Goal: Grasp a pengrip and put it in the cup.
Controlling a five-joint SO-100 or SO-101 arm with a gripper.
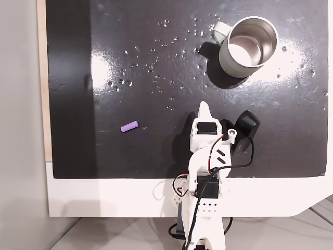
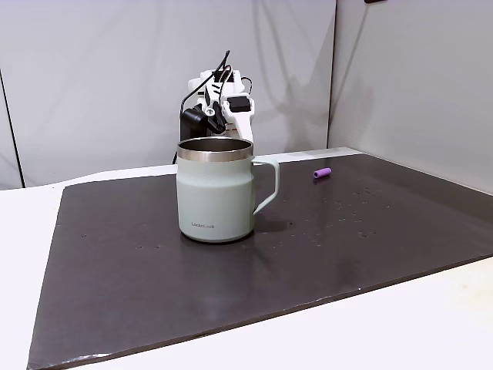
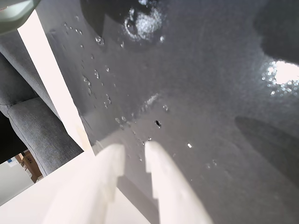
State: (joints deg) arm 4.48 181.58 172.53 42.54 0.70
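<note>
One pengrip, one cup and one arm on a dark, glossy mat.

The pengrip [image 1: 130, 126] is a small lilac cylinder with ribbed sides, lying flat and alone on the mat [image 1: 130, 62] to the left of the arm in a fixed view, well apart from the cup [image 1: 248, 46]. The cup is round, with a pale grey-green wall, a side handle and a shiny brushed-metal inside; it stands upright near the mat's top right in that view. The mat is smooth and black, speckled with small bright flecks, and lies on a white tabletop [image 1: 104, 198]. The white plastic gripper [image 3: 133, 151] hangs above bare mat, its two blunt jaws a narrow gap apart with nothing between them.
</note>
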